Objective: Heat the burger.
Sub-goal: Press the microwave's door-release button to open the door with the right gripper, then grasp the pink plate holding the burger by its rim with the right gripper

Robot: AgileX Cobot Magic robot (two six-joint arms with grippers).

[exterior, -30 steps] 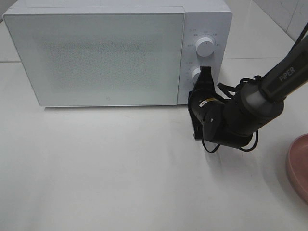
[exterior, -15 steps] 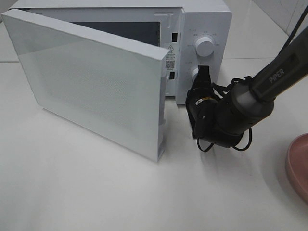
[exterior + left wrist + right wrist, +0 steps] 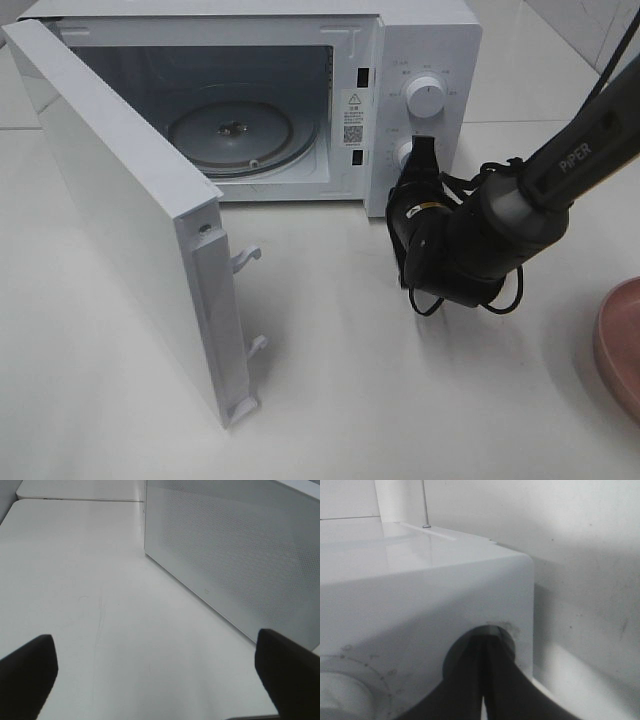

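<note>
I am viewing the microwave [image 3: 420, 40] standing on the counter [image 3: 330, 400] with its door [image 3: 120, 230] swung wide open, hinged on the left of the high view. The glass turntable [image 3: 235, 130] is showing inside the cavity. The right hand [image 3: 422, 148] is clenched, fingers pressed together and gripping nothing, with its tips resting against the lower round control [image 3: 480, 635] on the panel, below the upper knob [image 3: 427, 97]. The left hand [image 3: 155, 650] is released, fingers spread wide and grasping nothing, hovering over the counter and facing the door's outer face. A pink plate [image 3: 618, 345] is sitting at the right edge. I cannot tell where the burger is: no view is showing it.
</note>
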